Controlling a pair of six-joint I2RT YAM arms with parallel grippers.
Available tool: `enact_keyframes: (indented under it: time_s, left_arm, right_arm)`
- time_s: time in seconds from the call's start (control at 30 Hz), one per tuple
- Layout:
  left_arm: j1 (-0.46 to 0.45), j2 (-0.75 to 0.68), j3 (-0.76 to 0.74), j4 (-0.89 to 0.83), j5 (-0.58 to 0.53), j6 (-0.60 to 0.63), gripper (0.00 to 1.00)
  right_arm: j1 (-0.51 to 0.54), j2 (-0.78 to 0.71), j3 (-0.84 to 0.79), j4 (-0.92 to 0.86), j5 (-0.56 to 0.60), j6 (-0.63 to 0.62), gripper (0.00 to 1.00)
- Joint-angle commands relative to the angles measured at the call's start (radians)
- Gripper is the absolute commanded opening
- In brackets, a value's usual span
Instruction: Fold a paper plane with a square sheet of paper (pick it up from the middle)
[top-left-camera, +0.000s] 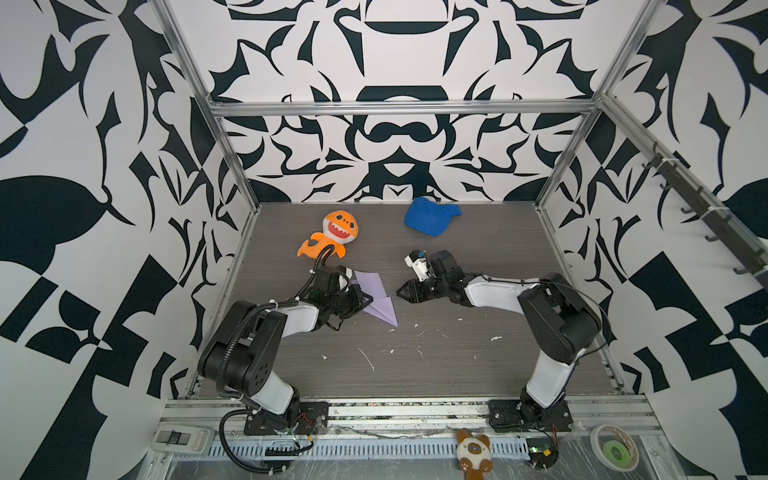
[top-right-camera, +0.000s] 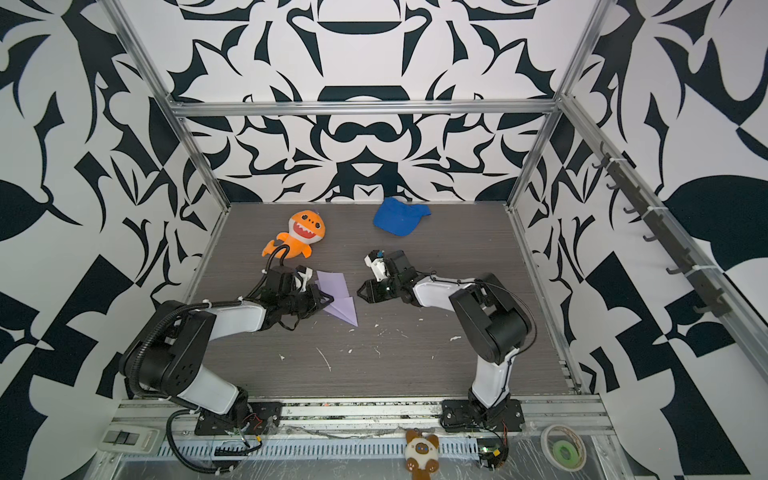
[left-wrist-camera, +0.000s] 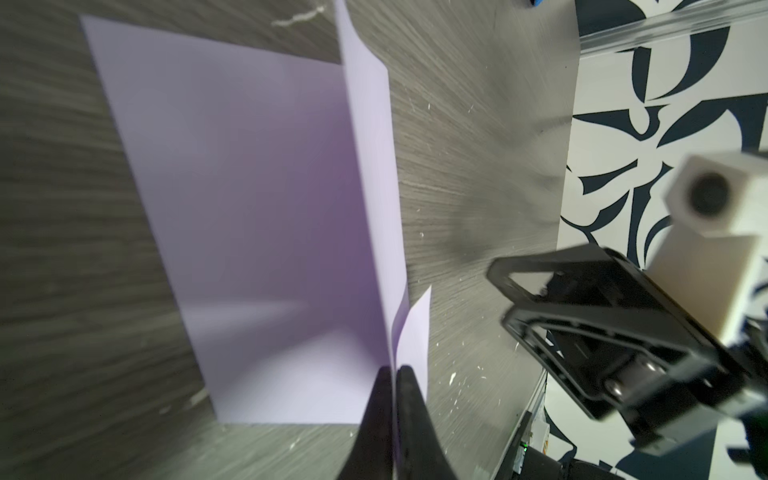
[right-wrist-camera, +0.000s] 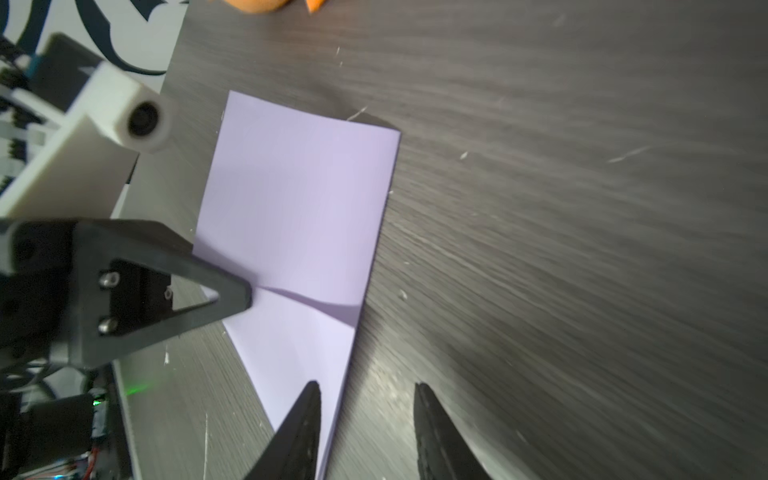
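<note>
Light, floppy pale-lavender paper plane (top-left-camera: 382, 309) pinched at raised centre fold by left gripper (left-wrist-camera: 392, 370), with right gripper (right-wrist-camera: 366, 385) parted, empty.

Paper plane (top-left-camera: 384, 309) is lying on bench (top-left-camera: 457, 374) btwn left claw (top-left-camera: 370, 300) & right claw (top-left-camera: 400, 292), touching left one. Plush shark (top-left-camera: 334, 232) is sitting behind it, to left; cap (top-left-camera: 430, 216) is lying further back, to right.

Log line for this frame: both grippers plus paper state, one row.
stage: mid-fold | left gripper: shut on folded paper, pinching raised flap | right gripper: open at pointed end, holding nothing
</note>
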Motion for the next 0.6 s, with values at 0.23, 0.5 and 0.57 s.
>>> enact_keyframes:
  time_s: [0.23,0.5,0.57]
  left_arm:
    - [-0.023,-0.008,0.094,-0.205,-0.095,-0.092,0.06]
    - [-0.034,0.006,0.147,-0.297,-0.122,-0.141,0.06]
    - [-0.035,0.009,0.160,-0.315,-0.120,-0.152,0.06]
  right_arm:
    - [0.268,-0.106,-0.087,0.138,0.406,-0.367,0.44]
    - [0.363,-0.002,-0.085,0.262,0.445,-0.495,0.37]
    - [0.374,0.021,-0.095,0.301,0.464,-0.512,0.35]
